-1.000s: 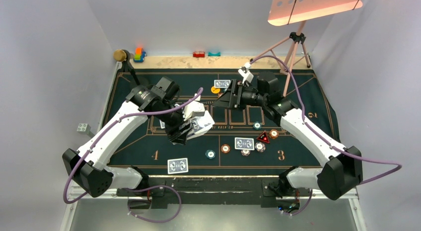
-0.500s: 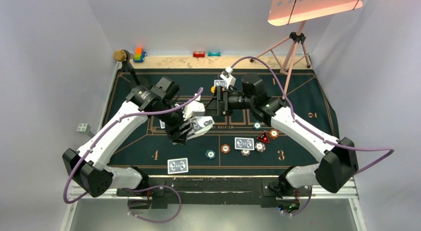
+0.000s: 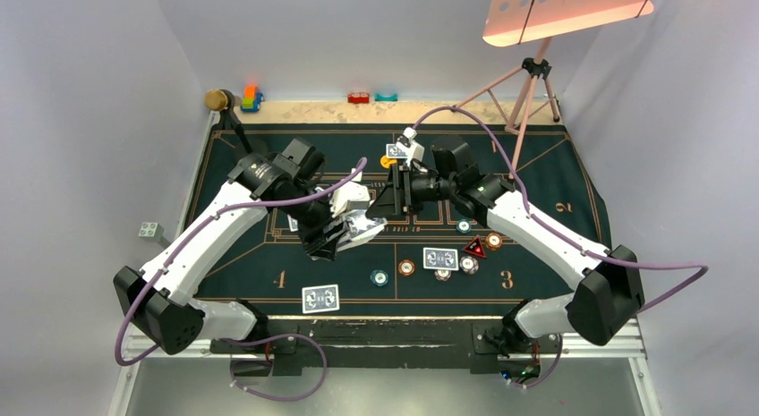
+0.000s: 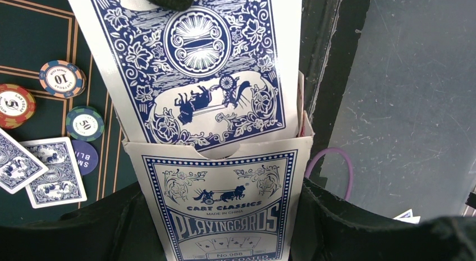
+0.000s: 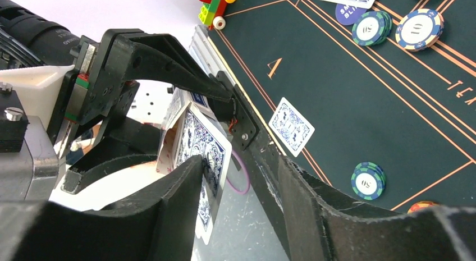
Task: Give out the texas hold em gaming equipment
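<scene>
Left gripper (image 3: 345, 230): clamped on one cardboard card box (image 4: 224, 210), held over the mat (image 3: 546, 179)
Right gripper (image 5: 227, 160): part-open, straddling one blue-backed card (image 4: 196, 64) protruding from the box
Chips (image 3: 406, 267): at least six round discs, lying on mat

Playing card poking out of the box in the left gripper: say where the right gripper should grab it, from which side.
Pinch the playing card by its free end, beyond the notched mouth of the card box, one finger on the back, one on the face. Come from the open end, along the card: the left gripper clamps the box's sides, leaving only that end exposed.
</scene>
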### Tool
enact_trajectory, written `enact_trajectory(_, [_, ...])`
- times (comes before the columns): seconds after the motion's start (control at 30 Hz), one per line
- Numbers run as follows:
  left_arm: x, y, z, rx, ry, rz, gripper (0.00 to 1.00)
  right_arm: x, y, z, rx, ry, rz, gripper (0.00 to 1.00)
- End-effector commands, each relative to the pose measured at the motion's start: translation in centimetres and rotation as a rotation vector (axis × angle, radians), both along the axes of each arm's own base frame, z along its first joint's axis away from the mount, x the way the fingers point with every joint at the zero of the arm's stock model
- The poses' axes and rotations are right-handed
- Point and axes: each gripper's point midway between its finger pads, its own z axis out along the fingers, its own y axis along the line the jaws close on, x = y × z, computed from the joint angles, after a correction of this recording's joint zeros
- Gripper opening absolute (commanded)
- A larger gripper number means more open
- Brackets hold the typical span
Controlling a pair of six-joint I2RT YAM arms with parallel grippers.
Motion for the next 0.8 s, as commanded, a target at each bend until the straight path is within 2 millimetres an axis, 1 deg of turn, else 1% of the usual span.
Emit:
enact_trajectory(0.0, [0.5, -1.0, 1.6, -0.056, -0.03, 0.002, 0.0, 0.6, -0.3, 2.4, 0.014, -0.08, -0.021, 0.52])
enact_trajectory(0.23, [0.4, -0.9, 1.6, -0.055, -0.029, 0.0, 0.0, 1.1, -0.9, 3.6, 0.018, -0.116, -0.068, 0.37])
enact_trajectory(0.63, [0.3, -0.9, 1.5, -0.056, -0.026, -0.003, 0.0, 1.3, -1.4, 4.5, 0.007, -0.144, -0.099, 0.3])
enact_trajectory(0.7, [0.3, -0.8, 1.5, -0.056, -0.026, -0.002, 0.0, 1.5, -1.6, 4.7, 0.002, -0.155, -0.108, 0.28])
enact_trajectory(0.77, [0.3, -0.8, 1.5, -0.056, -0.026, -0.002, 0.0, 1.6, -1.7, 5.1, 0.005, -0.169, -0.116, 0.23])
